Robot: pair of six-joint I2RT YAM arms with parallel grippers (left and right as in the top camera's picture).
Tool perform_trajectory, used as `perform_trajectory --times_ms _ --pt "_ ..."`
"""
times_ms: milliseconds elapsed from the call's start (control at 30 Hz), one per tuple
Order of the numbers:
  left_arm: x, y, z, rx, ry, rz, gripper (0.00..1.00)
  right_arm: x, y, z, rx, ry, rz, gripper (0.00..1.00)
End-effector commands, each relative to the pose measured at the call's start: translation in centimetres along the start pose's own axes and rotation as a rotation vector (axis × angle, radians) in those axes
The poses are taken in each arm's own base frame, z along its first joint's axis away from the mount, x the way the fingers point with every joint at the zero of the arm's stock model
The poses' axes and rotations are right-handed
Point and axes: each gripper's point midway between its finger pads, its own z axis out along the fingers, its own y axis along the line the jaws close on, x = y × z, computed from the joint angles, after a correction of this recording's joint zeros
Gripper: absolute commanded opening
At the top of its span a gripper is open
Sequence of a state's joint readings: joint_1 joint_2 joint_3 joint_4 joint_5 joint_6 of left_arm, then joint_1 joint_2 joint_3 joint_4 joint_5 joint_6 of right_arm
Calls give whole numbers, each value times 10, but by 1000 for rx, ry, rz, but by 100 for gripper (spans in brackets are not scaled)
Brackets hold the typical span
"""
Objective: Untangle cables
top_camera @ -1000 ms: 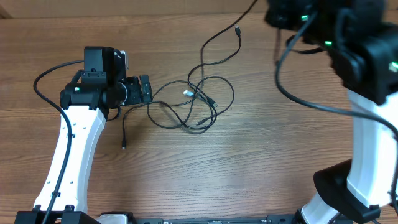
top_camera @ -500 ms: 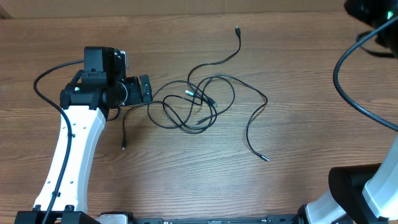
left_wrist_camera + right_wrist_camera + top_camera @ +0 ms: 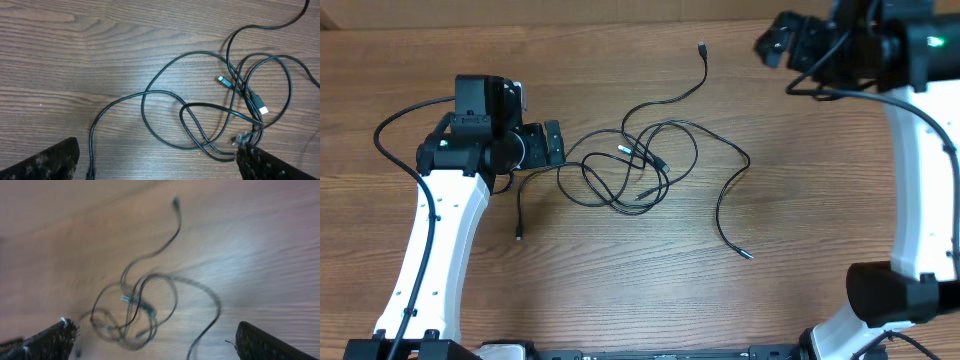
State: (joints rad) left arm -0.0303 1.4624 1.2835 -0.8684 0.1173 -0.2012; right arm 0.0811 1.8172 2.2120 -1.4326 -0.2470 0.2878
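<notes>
- Since a second ago, one strand [image 3: 719, 215] of the cables [image 3: 645, 160] has come out to the right. The rest is a knot mid-table [image 3: 620, 300].
- That looks like one piece freed, with more to do.
- The left gripper [image 3: 558, 143] sits just beside the knot, jaws wide apart, holding nothing.
- The right gripper [image 3: 769, 45] has moved far off, jaws wide apart, empty.

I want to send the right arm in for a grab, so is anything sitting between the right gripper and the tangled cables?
Nothing visible does. Only bare table lies between the right gripper, which is open and off to the side, and the cables tangled in the middle.
</notes>
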Motion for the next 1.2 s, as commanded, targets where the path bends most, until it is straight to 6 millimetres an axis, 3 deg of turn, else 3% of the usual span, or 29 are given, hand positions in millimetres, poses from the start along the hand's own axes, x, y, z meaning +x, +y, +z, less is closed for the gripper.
perform_trajectory --times_ms 0,100,300,467,600,767,933,1100,1167 --pt "-5 -1 -6 8 -20 21 99 26 44 36 -342 151 4 100" --pt "-5 -1 -6 8 -20 21 100 49 52 71 -469 238 42 100" --pt "-5 -1 -6 8 -20 21 100 92 48 125 -446 351 208 100" --pt "-5 -1 -6 8 -20 21 100 128 74 144 -444 431 248 100" --pt "-5 -1 -6 8 -20 21 100 150 91 164 -283 399 319 99" --pt "-5 -1 -6 8 -20 21 100 175 98 179 -64 335 631 93" --pt "-5 -1 -6 8 -20 21 100 208 92 193 85 313 961 98" --pt "-4 -1 -6 8 -20 21 100 208 92 205 66 242 1008 98" --pt "-5 -1 -6 8 -20 21 100 202 101 212 9 240 1005 89"
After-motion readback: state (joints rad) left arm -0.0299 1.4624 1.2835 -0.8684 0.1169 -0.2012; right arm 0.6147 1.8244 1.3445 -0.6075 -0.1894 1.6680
